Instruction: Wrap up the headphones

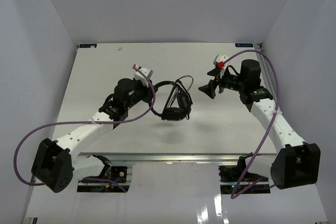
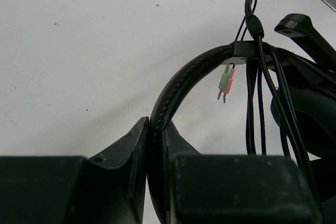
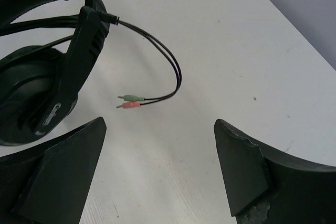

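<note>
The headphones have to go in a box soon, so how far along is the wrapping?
Done: several turns of cable lie across the headband of the headphones. In hand: the left hand is shut on the headband, while the right hand is open and empty, apart from the set. Left: the tail with the green and pink plugs hangs loose and probably needs winding or tucking in.
</note>
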Action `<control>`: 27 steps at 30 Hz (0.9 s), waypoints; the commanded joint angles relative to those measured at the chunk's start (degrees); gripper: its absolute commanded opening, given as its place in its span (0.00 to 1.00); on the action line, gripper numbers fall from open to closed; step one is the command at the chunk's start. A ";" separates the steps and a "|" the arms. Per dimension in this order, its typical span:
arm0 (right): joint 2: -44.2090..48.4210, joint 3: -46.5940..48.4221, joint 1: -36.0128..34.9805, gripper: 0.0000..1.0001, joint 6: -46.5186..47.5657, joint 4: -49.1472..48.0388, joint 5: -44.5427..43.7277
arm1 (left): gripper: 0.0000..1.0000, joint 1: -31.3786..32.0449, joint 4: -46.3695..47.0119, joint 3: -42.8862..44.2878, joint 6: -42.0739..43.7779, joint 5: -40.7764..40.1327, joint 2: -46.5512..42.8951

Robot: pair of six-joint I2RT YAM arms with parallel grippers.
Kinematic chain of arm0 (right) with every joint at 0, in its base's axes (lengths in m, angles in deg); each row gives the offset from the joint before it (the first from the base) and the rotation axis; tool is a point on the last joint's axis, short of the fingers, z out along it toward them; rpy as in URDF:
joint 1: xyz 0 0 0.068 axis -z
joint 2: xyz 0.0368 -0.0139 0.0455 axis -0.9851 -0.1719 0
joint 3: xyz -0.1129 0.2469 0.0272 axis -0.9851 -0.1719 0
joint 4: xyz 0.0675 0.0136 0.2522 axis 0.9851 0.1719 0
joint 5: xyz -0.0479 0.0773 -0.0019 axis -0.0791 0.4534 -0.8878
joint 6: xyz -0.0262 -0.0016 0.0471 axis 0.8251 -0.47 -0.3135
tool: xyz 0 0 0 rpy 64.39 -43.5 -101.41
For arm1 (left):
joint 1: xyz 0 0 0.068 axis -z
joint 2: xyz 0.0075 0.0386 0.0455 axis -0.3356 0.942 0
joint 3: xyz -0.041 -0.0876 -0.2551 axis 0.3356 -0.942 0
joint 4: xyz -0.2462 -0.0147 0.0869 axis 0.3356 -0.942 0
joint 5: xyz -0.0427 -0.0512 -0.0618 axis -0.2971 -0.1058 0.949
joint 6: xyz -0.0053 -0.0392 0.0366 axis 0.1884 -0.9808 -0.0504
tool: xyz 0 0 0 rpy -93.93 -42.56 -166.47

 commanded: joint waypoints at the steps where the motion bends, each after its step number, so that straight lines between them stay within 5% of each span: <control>1: 3.58 -2.78 2.81 0.90 -2.89 -0.63 -3.04 | 0.00 -3.99 9.89 -1.65 -4.25 0.10 4.00; 10: 8.59 -10.41 3.04 0.90 -4.58 -0.64 -2.71 | 0.00 -6.74 20.87 -0.25 -5.69 -6.65 20.37; 20: 11.36 -12.98 3.39 0.90 -3.91 0.34 -3.70 | 0.03 -6.94 21.59 6.04 -6.41 -14.04 32.70; 21: 11.59 -13.17 3.53 0.90 -3.97 0.36 -3.70 | 0.11 -6.96 21.36 6.08 -6.52 -14.22 33.13; 24: 12.15 -13.38 3.88 0.90 -3.90 0.64 -3.77 | 0.56 -7.03 20.37 6.16 -7.43 -14.15 32.99; 27: 12.39 -13.37 4.10 0.90 -3.39 1.72 -4.07 | 0.81 -7.04 18.75 6.26 -7.59 -14.19 30.75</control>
